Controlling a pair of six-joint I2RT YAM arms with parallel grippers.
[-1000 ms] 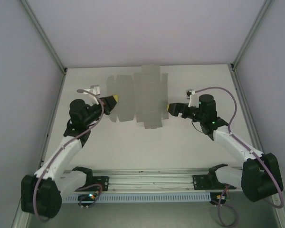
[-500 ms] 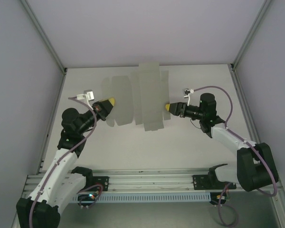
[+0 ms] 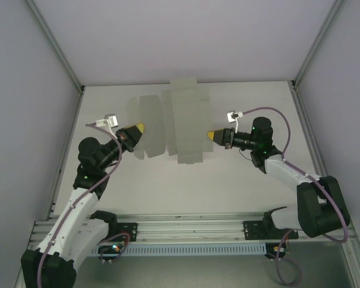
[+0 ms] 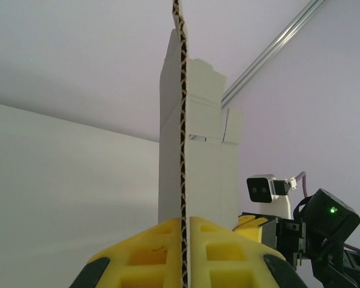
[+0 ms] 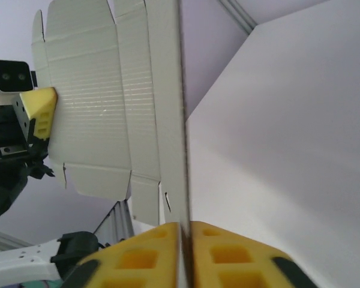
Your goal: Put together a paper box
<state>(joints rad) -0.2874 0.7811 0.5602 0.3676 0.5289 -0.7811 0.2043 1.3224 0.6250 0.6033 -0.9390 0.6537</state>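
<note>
Both arms are on the paper box (image 3: 180, 123), one per side. It is a flat grey cut-out sheet with many flaps, spread face-up to the overhead camera over the far middle of the table (image 3: 240, 180).

Left gripper (image 3: 138, 128): it sits at the sheet's left flaps, yellow tips pointing right. From its own wrist camera, the left gripper (image 4: 185, 225) has both yellow fingers (image 4: 150, 252) pressed together on the card. The paper box (image 4: 201, 156) runs away from the lens edge-on, its fluted core showing as a thin dark line between the pads. It is pinching the sheet.

Right gripper (image 3: 210, 136): it sits at the sheet's right edge, towards the near end, tips pointing left. In the right wrist view, the right gripper (image 5: 185, 228) is likewise clamped, with the card's edge rising straight out of the slit between the fingers. The broad ribbed face of the paper box (image 5: 96, 108) lies to the left of that line. One yellow finger (image 5: 41, 111) of the left arm is on the opposite edge.

So the sheet spans between the two grippers, each biting an opposite edge. Its far end overlaps the line of the back wall (image 3: 180, 42) in the overhead view. It clears the table.
</note>
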